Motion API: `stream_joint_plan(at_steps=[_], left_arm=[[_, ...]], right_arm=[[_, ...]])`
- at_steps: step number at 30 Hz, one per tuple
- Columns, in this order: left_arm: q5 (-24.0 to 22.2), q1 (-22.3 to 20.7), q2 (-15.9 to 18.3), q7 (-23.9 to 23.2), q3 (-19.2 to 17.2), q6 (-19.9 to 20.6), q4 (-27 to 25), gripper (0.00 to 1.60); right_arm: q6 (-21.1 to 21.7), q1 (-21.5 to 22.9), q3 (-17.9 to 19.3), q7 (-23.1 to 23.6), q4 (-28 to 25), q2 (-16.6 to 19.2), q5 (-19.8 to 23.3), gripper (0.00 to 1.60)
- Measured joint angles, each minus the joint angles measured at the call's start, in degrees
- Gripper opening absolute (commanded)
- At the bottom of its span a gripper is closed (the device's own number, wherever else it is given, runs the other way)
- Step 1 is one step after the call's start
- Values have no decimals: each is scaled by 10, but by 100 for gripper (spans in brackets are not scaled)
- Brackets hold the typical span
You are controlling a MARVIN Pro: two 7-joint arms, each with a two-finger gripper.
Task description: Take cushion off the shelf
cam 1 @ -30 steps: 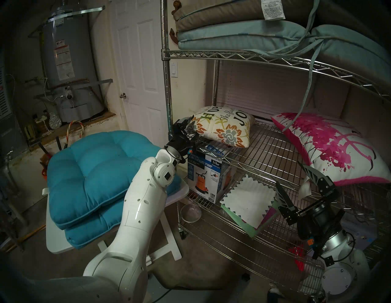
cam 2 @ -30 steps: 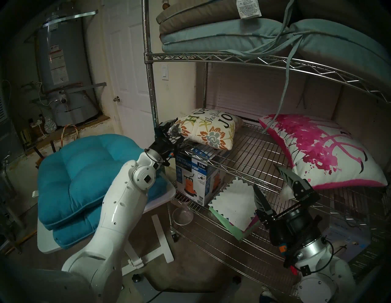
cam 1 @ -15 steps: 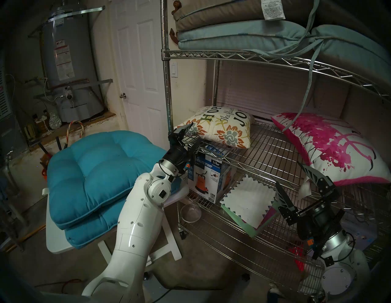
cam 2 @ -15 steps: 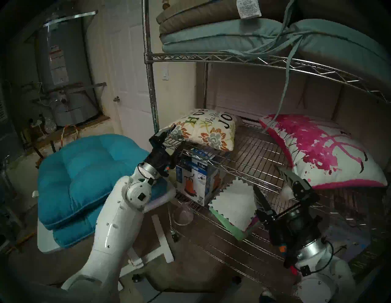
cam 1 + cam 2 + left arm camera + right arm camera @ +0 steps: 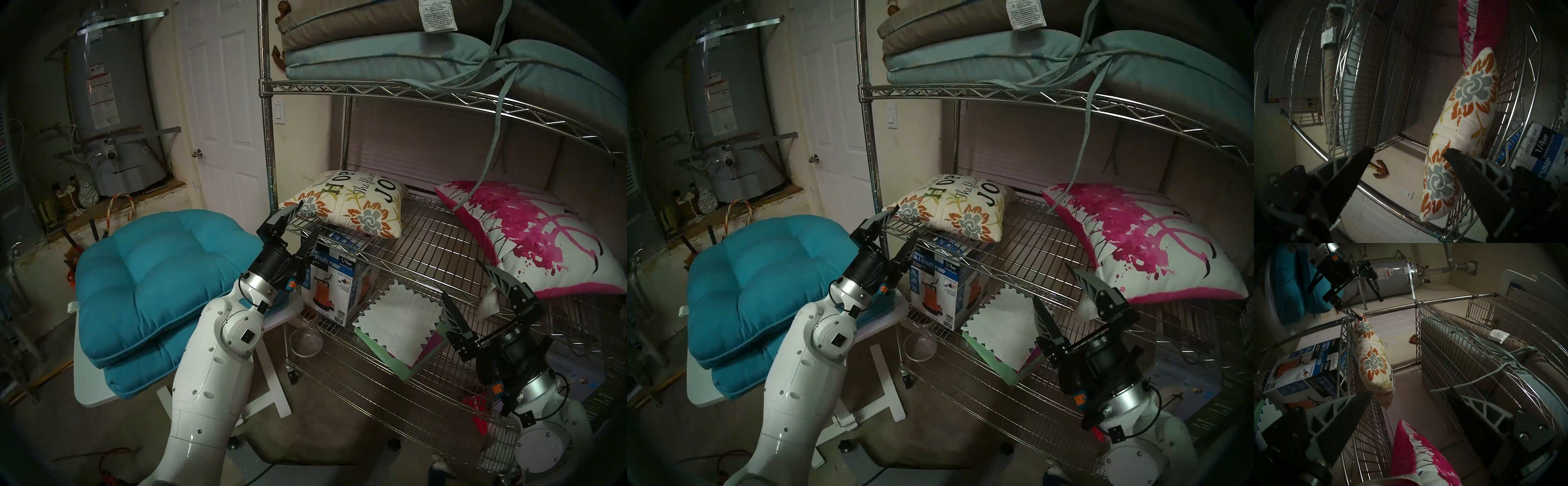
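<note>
My floral cushion (image 5: 349, 202) lying flat on the chrome shelf (image 5: 424, 244) middle tier, left front corner, my left gripper (image 5: 305, 224) spread wide at its corner, seemingly not touching, right gripper (image 5: 475, 288) open, empty, near pink pillow (image 5: 536, 237).

My arms were glossy white shells dotted with small screws, silver wrist collars ringed by thin black cables, orange tags, each ending in a black, ribbed claw: left claw (image 5: 307, 220), right claw (image 5: 470, 277).
</note>
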Motion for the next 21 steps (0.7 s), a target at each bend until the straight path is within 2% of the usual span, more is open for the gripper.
stream_joint_plan(at_steps=[21], left_arm=[[-26,144,13,10,-25,-24,-153,160]], right_arm=[[-2,1,0,2,0,-3,-1,160]])
